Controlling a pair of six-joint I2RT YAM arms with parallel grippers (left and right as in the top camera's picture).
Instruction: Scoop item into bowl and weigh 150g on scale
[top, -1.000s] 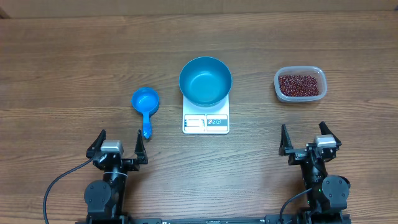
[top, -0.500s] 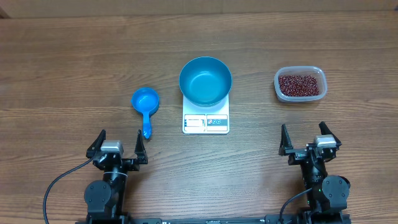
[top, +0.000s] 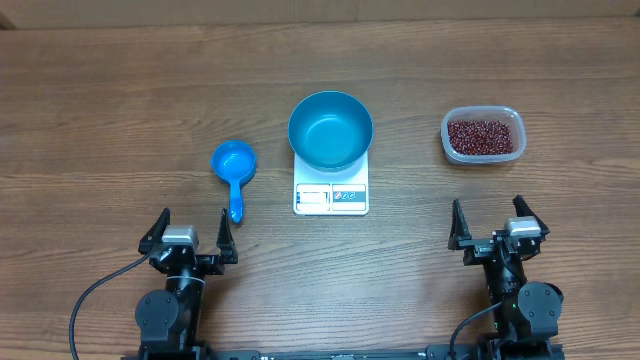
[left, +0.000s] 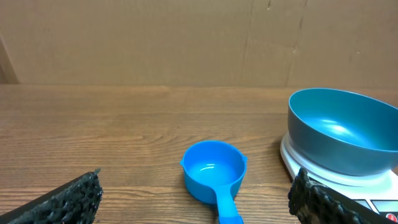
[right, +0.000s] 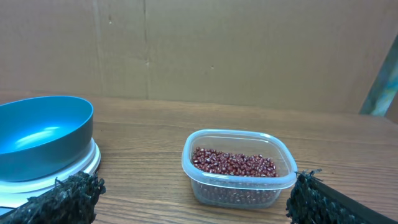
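Left tool (top: 190, 225) and right tool (top: 488, 218) both stand with fingers spread wide, gripping nothing, well above the wooden surface (top: 100, 100): one off the front-left of the scale (top: 331, 197), the other off its front-right. Right on top of the scale sits the teal bowl (top: 331, 128), smooth inside showing. Left of the scale lies the small blue scoop (top: 234, 165), handle pointing back at the left tool, and well off to the scale's right the beans (top: 484, 136) are heaped in the clear tub (top: 445, 135).
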